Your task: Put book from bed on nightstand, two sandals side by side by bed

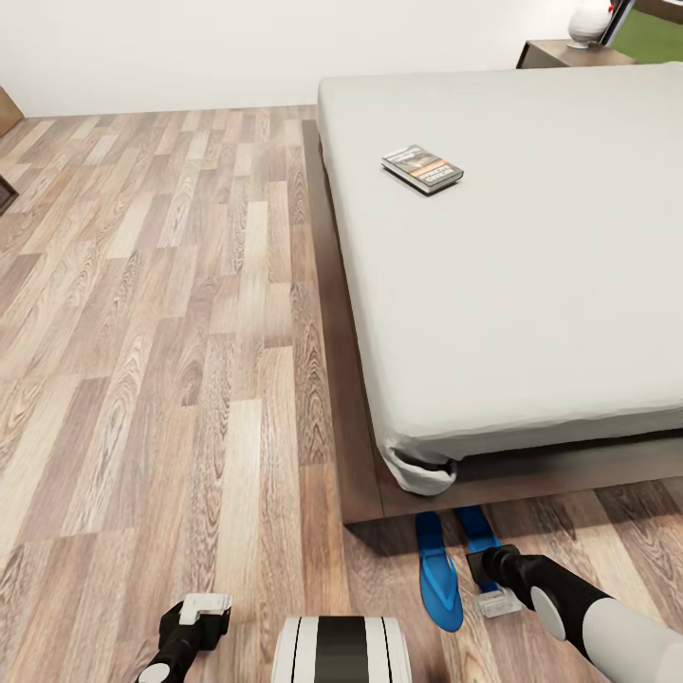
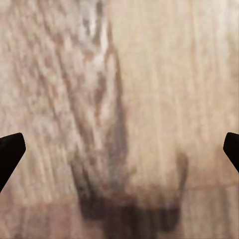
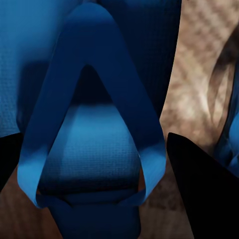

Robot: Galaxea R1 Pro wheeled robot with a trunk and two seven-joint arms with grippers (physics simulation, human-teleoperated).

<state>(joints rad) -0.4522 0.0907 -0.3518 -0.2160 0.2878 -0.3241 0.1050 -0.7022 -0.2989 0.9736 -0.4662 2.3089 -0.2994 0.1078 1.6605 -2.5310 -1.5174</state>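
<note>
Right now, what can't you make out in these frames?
- Sandals: head view, their far ends run under the bed frame.
- Right gripper: right wrist view, fingers straddle a sandal strap; contact unclear. Head view, the arm covers it.
- Book: title too small to read.
- Nightstand: cut by the mattress edge.
- Left gripper: floor blurred.

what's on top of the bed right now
Only the book lies on the bed, flat, near its left edge. The mattress's far right side runs out of frame, unseen.
</note>
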